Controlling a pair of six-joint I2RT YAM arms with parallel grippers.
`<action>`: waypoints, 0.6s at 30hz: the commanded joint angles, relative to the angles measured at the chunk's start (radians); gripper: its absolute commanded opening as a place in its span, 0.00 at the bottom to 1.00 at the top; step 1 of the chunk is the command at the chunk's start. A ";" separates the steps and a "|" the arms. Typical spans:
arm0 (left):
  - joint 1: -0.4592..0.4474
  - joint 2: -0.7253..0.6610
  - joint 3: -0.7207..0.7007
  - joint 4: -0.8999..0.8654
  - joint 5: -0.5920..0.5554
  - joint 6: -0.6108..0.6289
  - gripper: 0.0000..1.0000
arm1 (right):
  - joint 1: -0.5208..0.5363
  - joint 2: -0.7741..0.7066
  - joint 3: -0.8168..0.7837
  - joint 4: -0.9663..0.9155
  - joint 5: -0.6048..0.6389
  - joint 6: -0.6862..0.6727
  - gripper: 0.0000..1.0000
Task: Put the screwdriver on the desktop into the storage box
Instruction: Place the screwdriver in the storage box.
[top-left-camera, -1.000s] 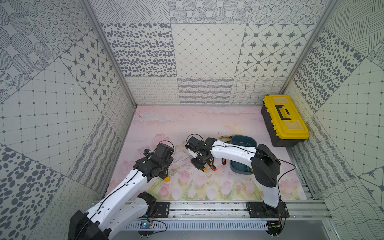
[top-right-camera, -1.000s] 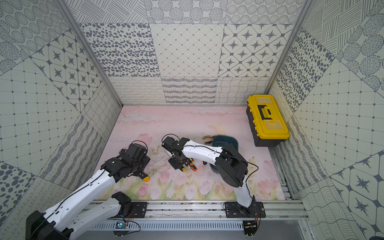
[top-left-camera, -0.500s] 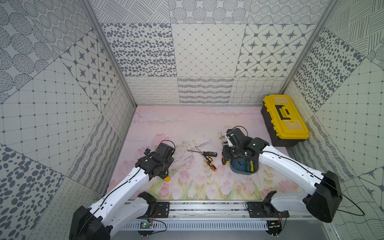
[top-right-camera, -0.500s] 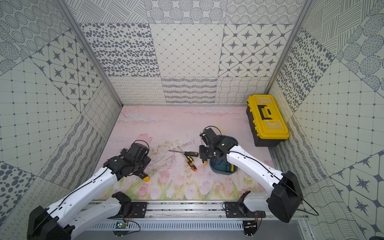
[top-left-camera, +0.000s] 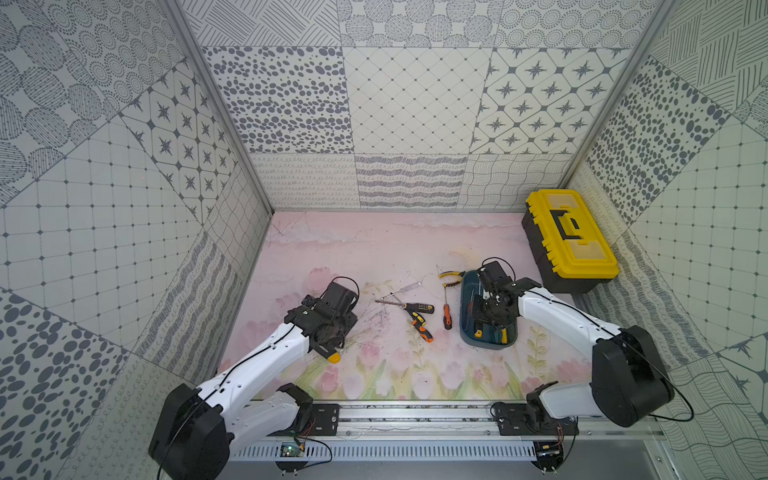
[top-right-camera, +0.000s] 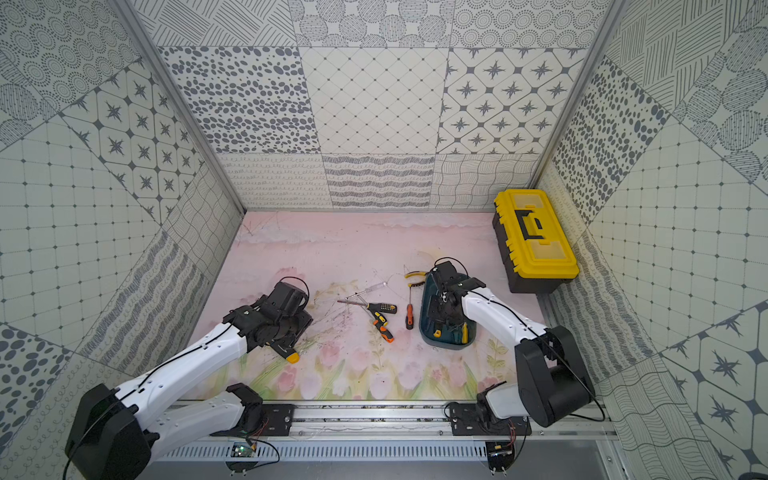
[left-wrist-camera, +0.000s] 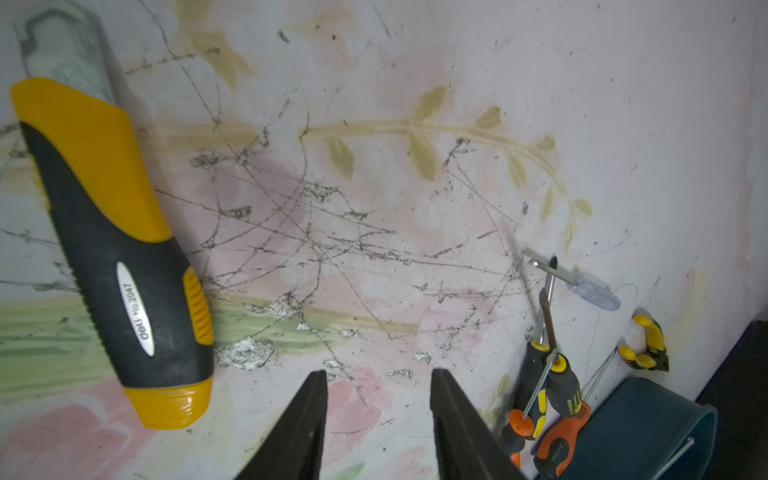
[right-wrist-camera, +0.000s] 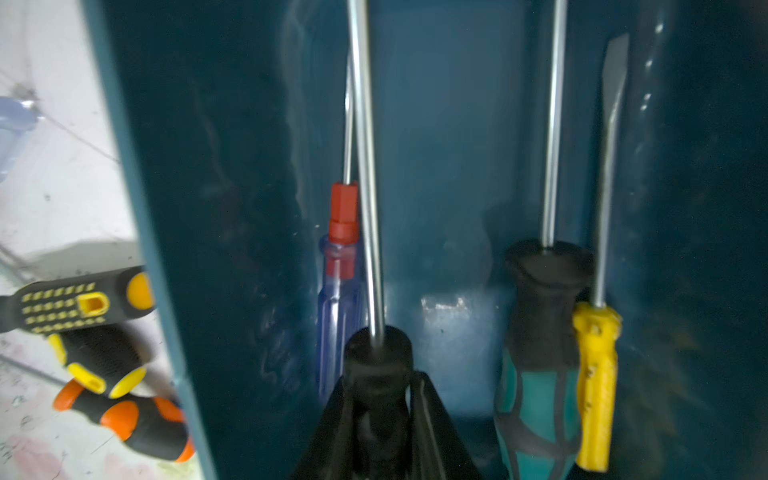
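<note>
My right gripper (right-wrist-camera: 380, 378) is shut on the black handle of a screwdriver (right-wrist-camera: 377, 349), whose steel shaft runs along the inside of the teal storage box (right-wrist-camera: 232, 166). In both top views that gripper (top-left-camera: 490, 309) sits low over the storage box (top-left-camera: 490, 345). Three screwdrivers lie in the box: blue-handled (right-wrist-camera: 340, 299), teal-and-black (right-wrist-camera: 540, 374), yellow (right-wrist-camera: 596, 374). Several more lie on the desktop (top-left-camera: 353, 249) left of the box: black-yellow (top-left-camera: 419, 308), black-orange (top-left-camera: 422, 328), orange (top-left-camera: 446, 316), clear (top-left-camera: 403, 289). My left gripper (left-wrist-camera: 378, 376) hangs open over bare desktop.
A yellow-and-black utility knife (left-wrist-camera: 120, 266) lies beside my left gripper. Yellow-handled pliers (top-left-camera: 451, 277) rest at the box's far left corner. A black toolbox with a yellow lid (top-left-camera: 569, 241) stands at the right wall. Patterned walls close in three sides.
My right arm has swung from the screwdriver cluster at mid-desktop rightwards, carrying the black-handled screwdriver over and down into the storage box. The left arm has barely moved.
</note>
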 joint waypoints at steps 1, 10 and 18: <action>-0.070 0.051 0.037 0.026 0.049 0.016 0.46 | -0.017 0.038 -0.007 0.060 0.029 -0.029 0.17; -0.193 0.208 0.130 0.034 0.067 -0.015 0.47 | -0.002 -0.053 0.049 -0.001 0.071 -0.072 0.45; -0.158 0.247 0.156 0.075 0.036 -0.033 0.48 | 0.341 -0.073 0.132 0.043 0.063 -0.135 0.45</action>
